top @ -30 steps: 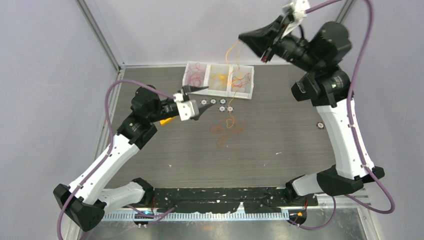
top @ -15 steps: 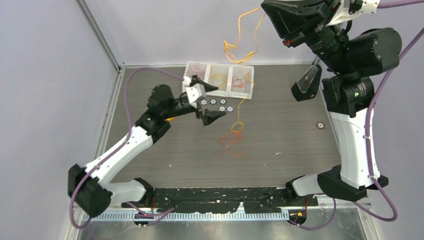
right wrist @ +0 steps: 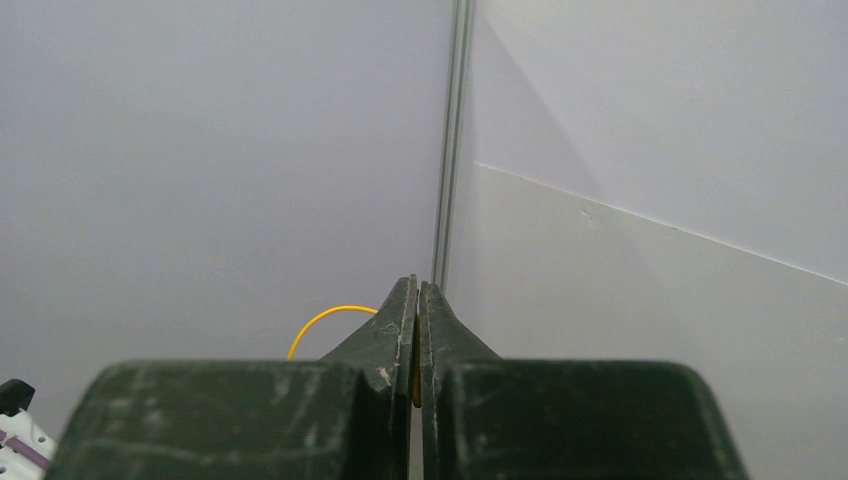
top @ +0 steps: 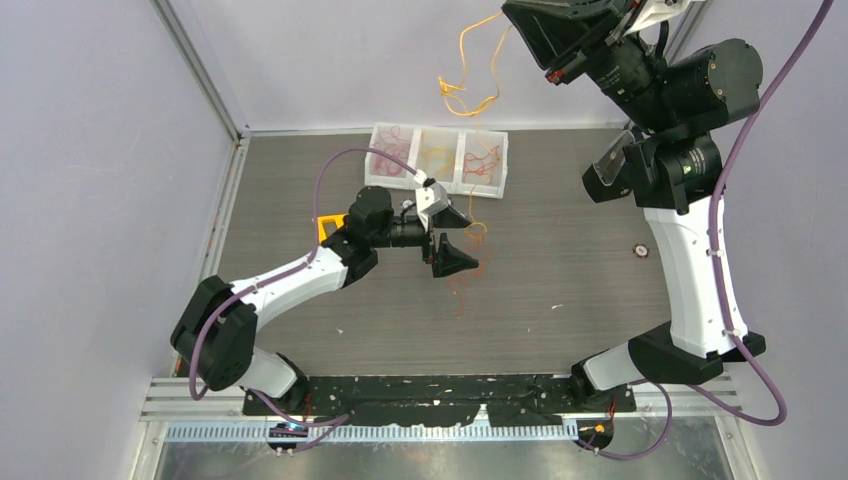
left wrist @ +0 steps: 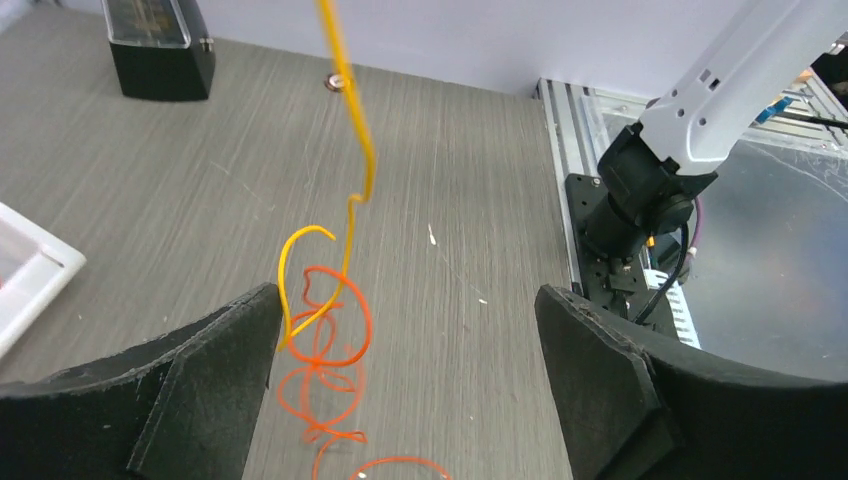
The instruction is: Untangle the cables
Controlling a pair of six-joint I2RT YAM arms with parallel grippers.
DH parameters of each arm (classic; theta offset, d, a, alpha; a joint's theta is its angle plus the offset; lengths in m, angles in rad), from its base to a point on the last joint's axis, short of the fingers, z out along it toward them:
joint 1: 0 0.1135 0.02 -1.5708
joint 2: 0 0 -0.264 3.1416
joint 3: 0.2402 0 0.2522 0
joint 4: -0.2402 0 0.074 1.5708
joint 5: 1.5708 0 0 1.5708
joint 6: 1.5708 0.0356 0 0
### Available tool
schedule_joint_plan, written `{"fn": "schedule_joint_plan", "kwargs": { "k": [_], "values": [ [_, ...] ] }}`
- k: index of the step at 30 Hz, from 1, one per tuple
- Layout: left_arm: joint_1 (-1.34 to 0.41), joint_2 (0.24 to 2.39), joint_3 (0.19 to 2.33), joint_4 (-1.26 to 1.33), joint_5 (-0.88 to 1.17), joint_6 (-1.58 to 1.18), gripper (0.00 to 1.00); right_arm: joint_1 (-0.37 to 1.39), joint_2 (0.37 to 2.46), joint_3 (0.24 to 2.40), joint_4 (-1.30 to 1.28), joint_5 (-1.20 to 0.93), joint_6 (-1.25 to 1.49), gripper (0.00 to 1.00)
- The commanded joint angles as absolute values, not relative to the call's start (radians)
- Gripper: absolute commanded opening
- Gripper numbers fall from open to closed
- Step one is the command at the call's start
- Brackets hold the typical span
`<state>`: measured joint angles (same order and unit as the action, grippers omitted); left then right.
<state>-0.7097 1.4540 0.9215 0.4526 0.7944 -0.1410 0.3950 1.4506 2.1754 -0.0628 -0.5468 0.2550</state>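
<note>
Around, lilac walls [top: 330, 60] enclose woodgrain table [top: 570, 280] bearing cables [left wrist: 366, 318].

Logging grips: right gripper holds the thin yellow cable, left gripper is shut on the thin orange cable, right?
No: the left gripper is open, not shut on the thin orange cable; the left wrist view shows it. The rest stands.

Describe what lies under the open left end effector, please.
Below the left end effector, orange cable coils sit over the table, tangled with a yellow cable hanging from above. The yellow cable's lowest part goes beside one finger and is in view.
</note>
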Motion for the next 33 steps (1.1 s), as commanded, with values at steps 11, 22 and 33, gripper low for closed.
{"fn": "schedule_joint_plan", "kwargs": {
  "k": [11, 22, 33],
  "values": [
    [-0.785, 1.538, 1.125, 0.487, 0.646, 0.043, 0.74, 0.417, 1.478, 2.186, -0.006, -0.529, 0.32, 0.05],
    [-0.726, 1.549, 0.78, 0.379, 0.634, -0.019, 0.11, 0.397, 1.539, 2.403, -0.029, -0.432, 0.253, 0.05],
    [-0.565, 1.4, 0.69, 0.28, 0.611, -0.007, 0.44, 0.385, 1.469, 2.221, -0.025, -0.462, 0.242, 0.05]
  ]
}}
